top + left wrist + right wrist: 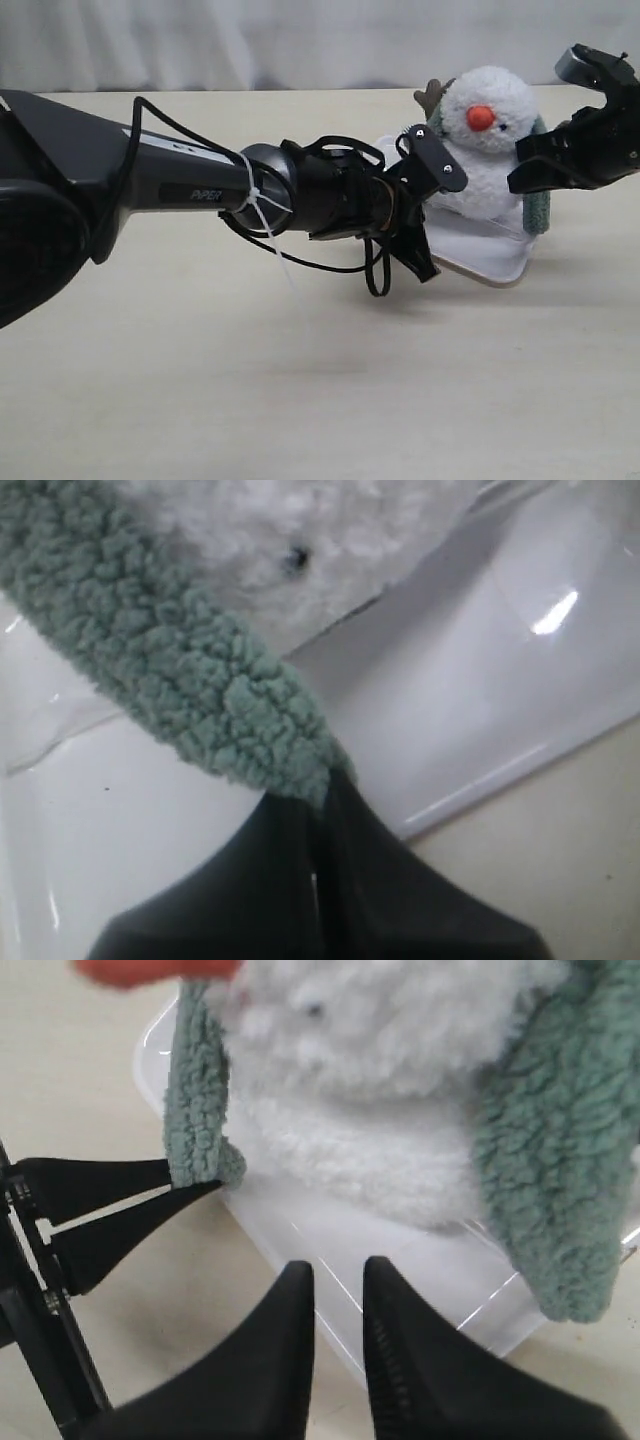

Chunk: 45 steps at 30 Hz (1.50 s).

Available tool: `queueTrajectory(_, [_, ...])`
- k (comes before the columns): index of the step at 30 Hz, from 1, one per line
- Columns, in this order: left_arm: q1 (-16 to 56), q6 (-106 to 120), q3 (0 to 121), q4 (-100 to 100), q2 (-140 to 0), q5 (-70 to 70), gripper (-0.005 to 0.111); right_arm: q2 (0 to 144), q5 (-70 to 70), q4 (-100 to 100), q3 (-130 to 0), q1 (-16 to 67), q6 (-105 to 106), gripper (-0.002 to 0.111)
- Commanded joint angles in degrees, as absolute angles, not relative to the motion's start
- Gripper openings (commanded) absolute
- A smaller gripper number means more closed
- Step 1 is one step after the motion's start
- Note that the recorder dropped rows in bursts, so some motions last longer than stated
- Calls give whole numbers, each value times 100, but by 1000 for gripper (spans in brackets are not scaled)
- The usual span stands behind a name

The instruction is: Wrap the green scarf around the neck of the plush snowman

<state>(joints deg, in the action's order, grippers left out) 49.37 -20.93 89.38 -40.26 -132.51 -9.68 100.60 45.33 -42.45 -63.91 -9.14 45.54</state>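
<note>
Exterior: the snowman (pixel 488 140) sits on a glossy tray (pixel 470 250) at upper right, the scarf (pixel 538 205) showing on both sides of its neck.

Left wrist: the left gripper (pixel 325 780) pinches one nubbly end. I'd draw it across the front with gentle tension.

Right wrist: the right gripper (pixel 338 1280) is narrowly parted and empty. The other end hangs free beside the fluffy body.

Only legible txt: "PIPER", white letters, on dark forearm of left arm (pixel 170 178), ext. view.
</note>
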Motion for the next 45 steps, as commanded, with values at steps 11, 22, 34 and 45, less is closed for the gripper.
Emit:
queueTrajectory(11, [5005, -2122, 8815, -3820, -13183, -371, 0, 9671, 4245, -2326, -6363, -919, 3495, 52])
queueTrajectory(22, [5005, -2122, 8815, -3798, -13183, -276, 0, 10406, 2165, -3308, -5878, -546, 4901, 54])
queueTrajectory(34, [5005, -2122, 8815, -3580, -13183, 35, 0, 10546, 2773, -2179, -5878, -519, 4513, 11])
queueTrajectory(45, [5005, -2136, 8815, -3485, -13183, 0, 0, 10358, 5082, -3325, -6443, -519, 4393, 4])
